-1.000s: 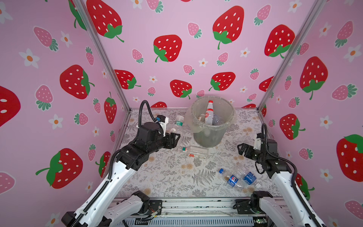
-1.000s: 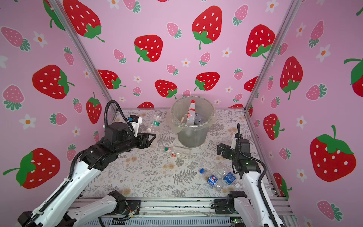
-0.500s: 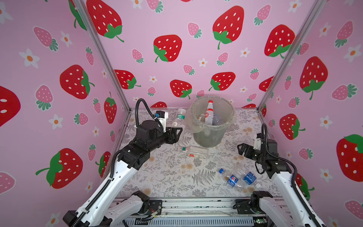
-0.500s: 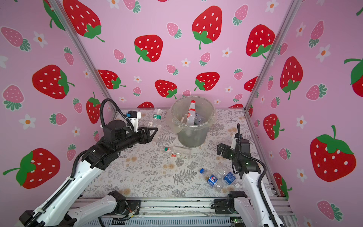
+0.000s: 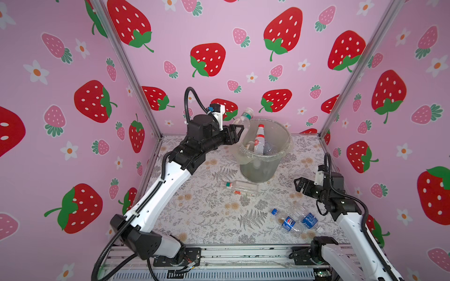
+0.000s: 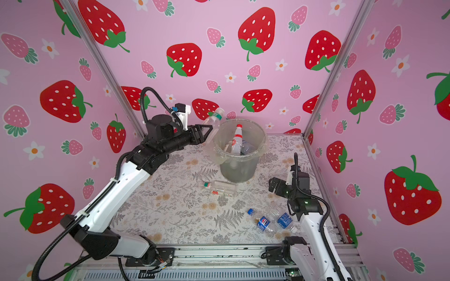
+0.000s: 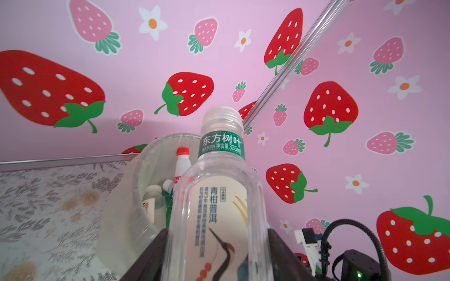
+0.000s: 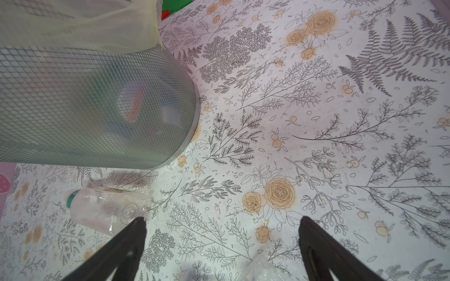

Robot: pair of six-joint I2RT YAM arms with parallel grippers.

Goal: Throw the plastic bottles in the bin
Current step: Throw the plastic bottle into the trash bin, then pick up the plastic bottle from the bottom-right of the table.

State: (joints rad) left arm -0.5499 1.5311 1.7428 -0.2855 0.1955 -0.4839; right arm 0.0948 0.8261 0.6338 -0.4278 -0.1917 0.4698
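Observation:
In both top views my left gripper (image 5: pixel 239 129) (image 6: pixel 207 130) is shut on a clear bottle with a green neck label (image 5: pixel 244 116) (image 6: pixel 214 116). It holds the bottle raised and tilted at the left side of the bin's rim. The left wrist view shows this bottle (image 7: pixel 219 206) between my fingers (image 7: pixel 155 245), with the bin (image 7: pixel 143 175) behind it. The grey bin (image 5: pixel 258 170) (image 6: pixel 237 170) has several bottles inside, among them a red-capped one (image 5: pixel 259 138). My right gripper (image 5: pixel 298 185) (image 8: pixel 221 221) hangs open and empty over the table to the right of the bin (image 8: pixel 97 109).
A clear bottle (image 5: pixel 239 187) (image 8: pixel 102 209) lies on the floral table in front of the bin. Two bottles with blue labels (image 5: pixel 287 222) (image 5: pixel 308 220) lie at the front right near my right arm. Pink strawberry walls close off three sides.
My left arm has lifted the bottle and carried it right, from the back left of the table up to the bin's rim. The right arm has not moved.

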